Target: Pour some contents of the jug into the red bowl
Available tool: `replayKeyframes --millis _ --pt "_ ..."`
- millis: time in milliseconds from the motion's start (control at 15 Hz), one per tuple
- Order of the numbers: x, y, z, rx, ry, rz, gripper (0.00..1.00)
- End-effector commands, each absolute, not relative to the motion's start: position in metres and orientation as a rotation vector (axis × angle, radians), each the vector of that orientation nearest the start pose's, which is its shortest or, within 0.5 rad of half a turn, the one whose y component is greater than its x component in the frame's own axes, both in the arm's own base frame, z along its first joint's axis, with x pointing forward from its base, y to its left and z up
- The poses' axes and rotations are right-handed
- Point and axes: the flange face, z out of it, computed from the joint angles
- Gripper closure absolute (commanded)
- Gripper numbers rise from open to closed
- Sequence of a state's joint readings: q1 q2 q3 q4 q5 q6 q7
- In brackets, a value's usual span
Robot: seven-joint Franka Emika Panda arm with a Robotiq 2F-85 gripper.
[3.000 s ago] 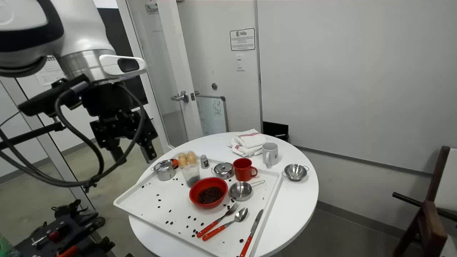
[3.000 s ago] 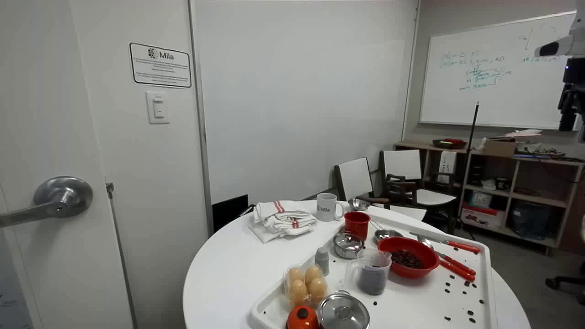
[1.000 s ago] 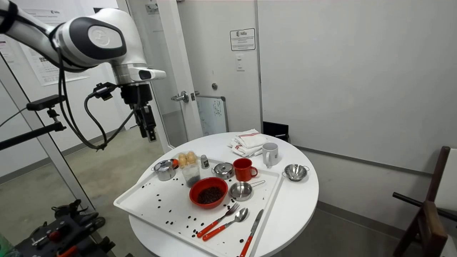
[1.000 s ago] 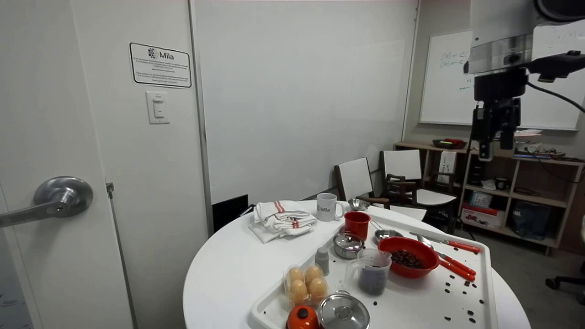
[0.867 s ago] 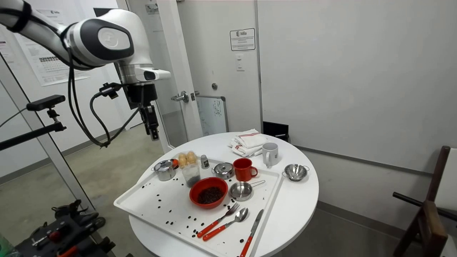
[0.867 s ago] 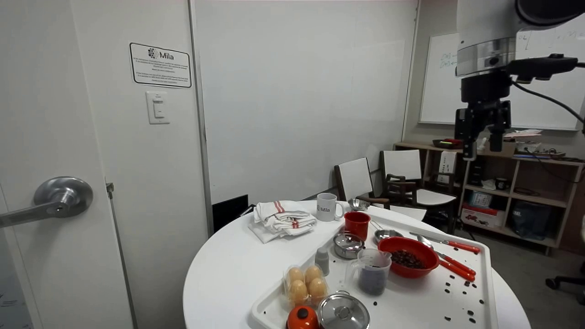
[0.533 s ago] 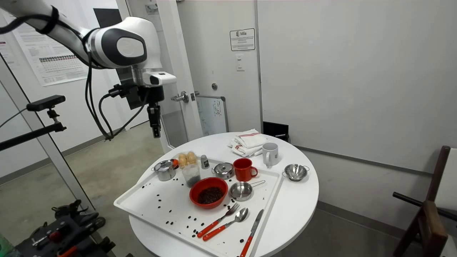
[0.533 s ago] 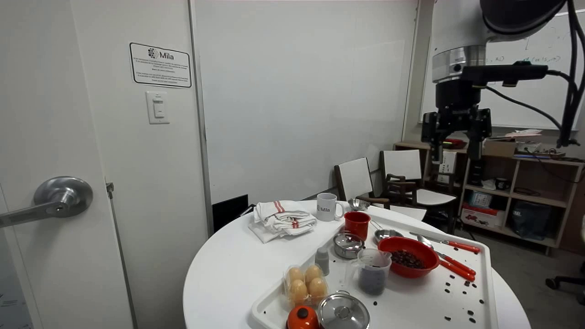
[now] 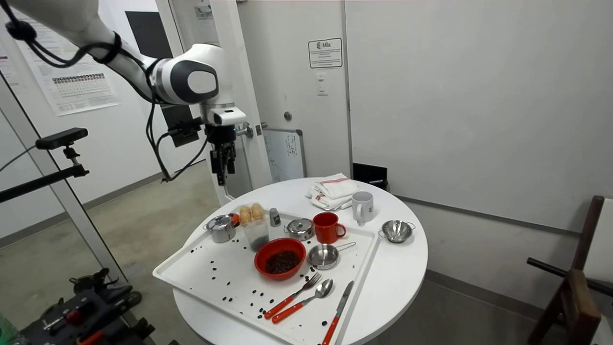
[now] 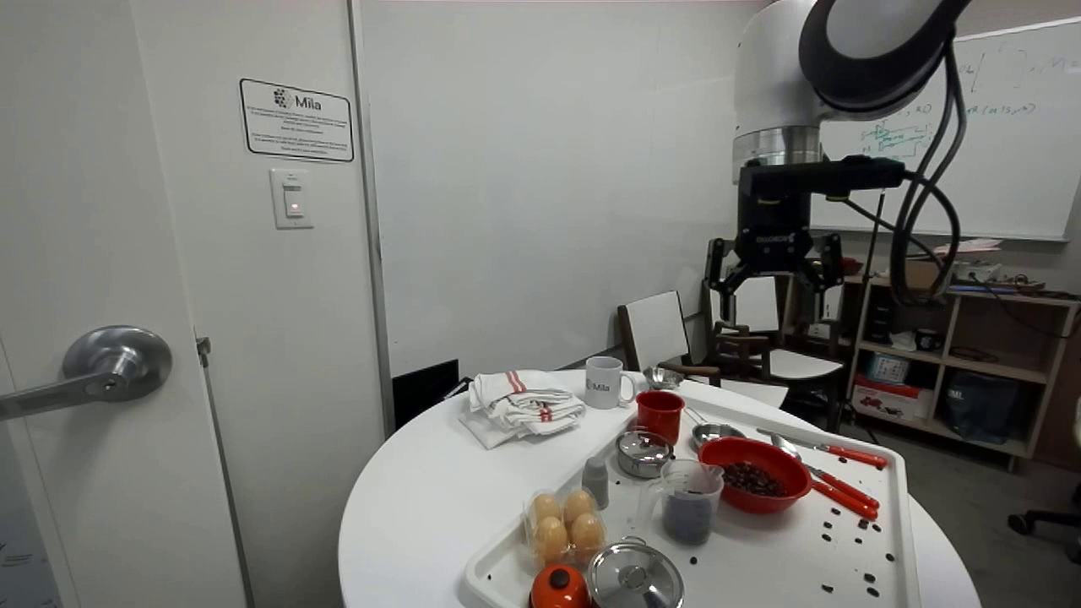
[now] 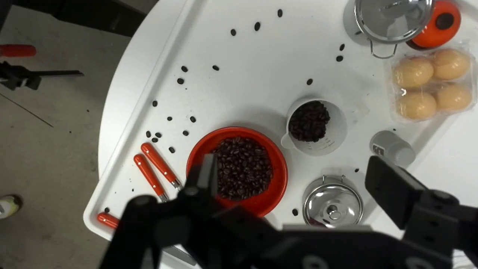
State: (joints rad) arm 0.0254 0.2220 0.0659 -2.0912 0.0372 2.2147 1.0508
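Note:
The jug is a clear measuring jug [image 10: 688, 511] with dark beans in it; it stands upright on the white tray [image 10: 785, 566], close beside the red bowl [image 10: 764, 504]. The bowl is wide and holds many dark beans. Both also show in the wrist view, jug [image 11: 334, 125] and bowl [image 11: 277, 186], and in an exterior view, jug [image 9: 256, 235] and bowl [image 9: 273, 276]. My gripper [image 10: 774, 311] is open and empty, pointing down, well above the tabletop. In the wrist view my gripper [image 11: 293, 162] has its fingers wide apart; one covers part of the bowl.
Near the jug are an egg carton [image 10: 564, 532], a grey shaker [image 10: 594, 483], a lidded steel pot [image 10: 635, 578], an orange pot [image 10: 559, 587], and a lidded pan [image 11: 332, 209]. A red cup [image 9: 326, 229], small saucepan [image 9: 323, 257], and cutlery [image 9: 299, 306] lie past the bowl. Loose beans dot the tray.
The arm has swung in from the side toward the table. The gripper has turned, so its open fingers now face the exterior view broadside. The jug, bowl and other tableware have not moved.

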Motion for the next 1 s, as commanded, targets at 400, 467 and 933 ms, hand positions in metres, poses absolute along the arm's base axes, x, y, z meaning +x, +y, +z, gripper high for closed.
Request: replayKeyframes --millis 400,467,933 --pt "0.601 0.06 0.301 -2.639 1.6 0.292 0.0" --pt "0.603 0.064 0.302 -2.639 1.585 0.304 0.0" --pt "0.601 0.055 0.271 -2.363 1.963 0.262 0.0"
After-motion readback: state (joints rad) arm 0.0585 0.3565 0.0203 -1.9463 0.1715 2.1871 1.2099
